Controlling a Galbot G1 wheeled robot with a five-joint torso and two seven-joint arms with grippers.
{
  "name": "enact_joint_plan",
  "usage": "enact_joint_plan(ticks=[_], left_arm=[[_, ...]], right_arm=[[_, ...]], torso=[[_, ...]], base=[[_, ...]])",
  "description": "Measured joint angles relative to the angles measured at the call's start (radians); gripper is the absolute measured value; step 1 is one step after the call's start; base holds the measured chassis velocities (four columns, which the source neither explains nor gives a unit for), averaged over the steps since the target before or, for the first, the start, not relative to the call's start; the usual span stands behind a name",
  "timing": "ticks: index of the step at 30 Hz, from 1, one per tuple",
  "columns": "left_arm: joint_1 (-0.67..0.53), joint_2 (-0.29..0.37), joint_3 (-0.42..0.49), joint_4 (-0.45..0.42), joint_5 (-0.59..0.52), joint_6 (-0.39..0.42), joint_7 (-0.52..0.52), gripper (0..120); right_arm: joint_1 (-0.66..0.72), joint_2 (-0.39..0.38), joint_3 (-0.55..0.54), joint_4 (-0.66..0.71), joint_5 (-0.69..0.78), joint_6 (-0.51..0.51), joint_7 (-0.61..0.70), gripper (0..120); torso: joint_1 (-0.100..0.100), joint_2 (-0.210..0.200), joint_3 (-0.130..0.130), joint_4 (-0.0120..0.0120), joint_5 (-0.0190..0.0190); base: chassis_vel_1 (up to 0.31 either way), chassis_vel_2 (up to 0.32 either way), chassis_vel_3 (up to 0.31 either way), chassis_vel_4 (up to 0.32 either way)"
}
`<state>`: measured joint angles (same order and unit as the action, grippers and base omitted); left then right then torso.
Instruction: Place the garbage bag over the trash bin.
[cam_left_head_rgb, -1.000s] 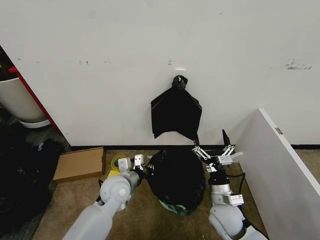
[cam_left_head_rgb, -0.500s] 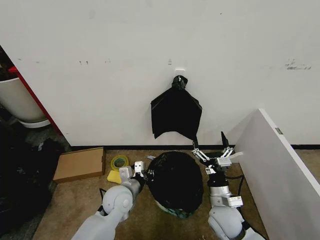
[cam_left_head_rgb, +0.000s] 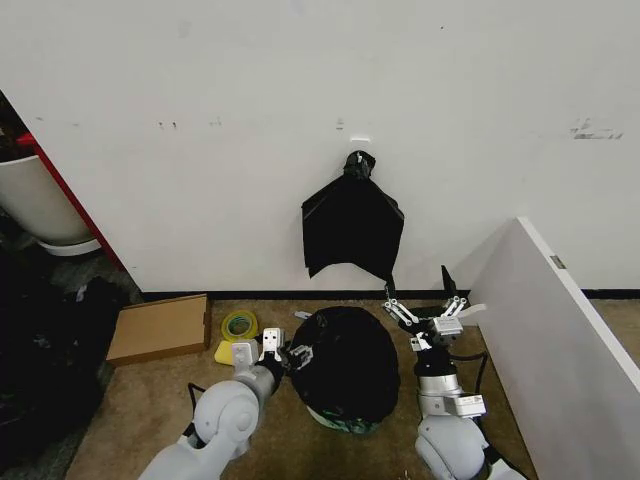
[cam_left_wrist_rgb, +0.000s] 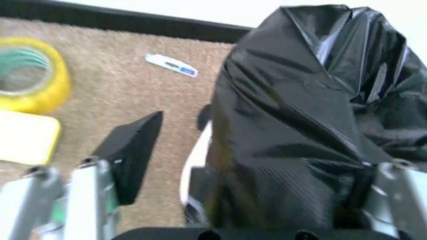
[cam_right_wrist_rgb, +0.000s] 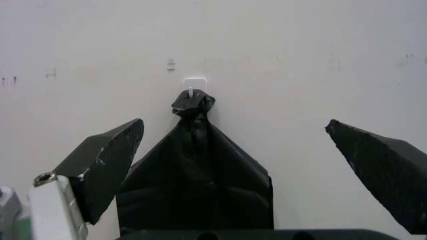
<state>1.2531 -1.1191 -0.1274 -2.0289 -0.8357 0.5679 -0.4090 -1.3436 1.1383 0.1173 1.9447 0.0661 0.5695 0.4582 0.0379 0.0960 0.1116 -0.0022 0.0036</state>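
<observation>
The glossy black garbage bag (cam_left_head_rgb: 347, 362) is draped over the trash bin and hides nearly all of it. A pale sliver of the bin (cam_left_wrist_rgb: 195, 161) shows beside the bag (cam_left_wrist_rgb: 300, 115) in the left wrist view. My left gripper (cam_left_head_rgb: 283, 350) is open at the bag's left side. One dark finger (cam_left_wrist_rgb: 131, 150) stands clear over the carpet, and the other (cam_left_wrist_rgb: 395, 182) is beyond the plastic. My right gripper (cam_left_head_rgb: 420, 290) is open just right of the bag, apart from it, with its fingertips aimed up at the wall.
A flat black plastic bunch (cam_left_head_rgb: 352, 228) hangs from a wall hook above the bin. A yellow tape roll (cam_left_head_rgb: 238, 324), a yellow pad (cam_left_head_rgb: 226, 352) and a cardboard box (cam_left_head_rgb: 160, 328) lie to the left. A white panel (cam_left_head_rgb: 560, 340) slants along the right. A white tub (cam_left_head_rgb: 35, 205) stands far left.
My left arm has drawn back, its gripper staying at the bag's left side. The bag sits a little lower and tighter. The right gripper has hardly moved.
</observation>
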Motion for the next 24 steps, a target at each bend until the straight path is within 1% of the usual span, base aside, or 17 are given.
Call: enact_joint_plan(ticks=[3, 9, 15, 18, 21, 24], left_arm=[[-0.002, 0.038, -0.006, -0.018, 0.001, -0.002, -0.01, 98], [-0.03, 0.066, -0.013, -0.006, -0.007, -0.016, 0.006, 100], [-0.042, 0.07, -0.008, 0.023, -0.023, 0.002, 0.014, 100], [-0.031, 0.071, -0.001, 0.037, -0.004, 0.003, 0.021, 100], [-0.02, 0.07, -0.006, 0.032, 0.009, -0.004, 0.028, 100], [0.006, 0.077, -0.028, -0.01, 0.035, -0.027, 0.052, 100]], right_arm=[[0.002, 0.005, 0.0, -0.001, 0.003, -0.007, 0.003, 100], [-0.008, 0.012, 0.004, 0.0, 0.003, -0.009, 0.005, 100], [-0.033, 0.02, 0.011, 0.017, 0.002, -0.015, 0.009, 100], [-0.046, 0.023, 0.019, 0.028, -0.002, -0.015, 0.009, 100], [-0.058, 0.024, 0.028, 0.037, -0.006, -0.015, 0.009, 100], [-0.082, 0.027, 0.039, 0.052, -0.009, -0.015, 0.009, 100]], torso=[[0.0, 0.0, 0.0, 0.0001, 0.0001], [0.0, 0.0, 0.0, 0.0, 0.0001], [0.0, 0.0, 0.0, 0.0, 0.0], [0.0, 0.0, 0.0, 0.0, 0.0], [0.0, 0.0, 0.0, 0.0, 0.0], [0.0, 0.0, 0.0, 0.0, 0.0002]], base=[[0.0, 0.0, 0.0, 0.0], [0.0, 0.0, 0.0, 0.0], [0.0, 0.0, 0.0, 0.0], [0.0, 0.0, 0.0, 0.0], [0.0, 0.0, 0.0, 0.0], [0.0, 0.0, 0.0, 0.0]])
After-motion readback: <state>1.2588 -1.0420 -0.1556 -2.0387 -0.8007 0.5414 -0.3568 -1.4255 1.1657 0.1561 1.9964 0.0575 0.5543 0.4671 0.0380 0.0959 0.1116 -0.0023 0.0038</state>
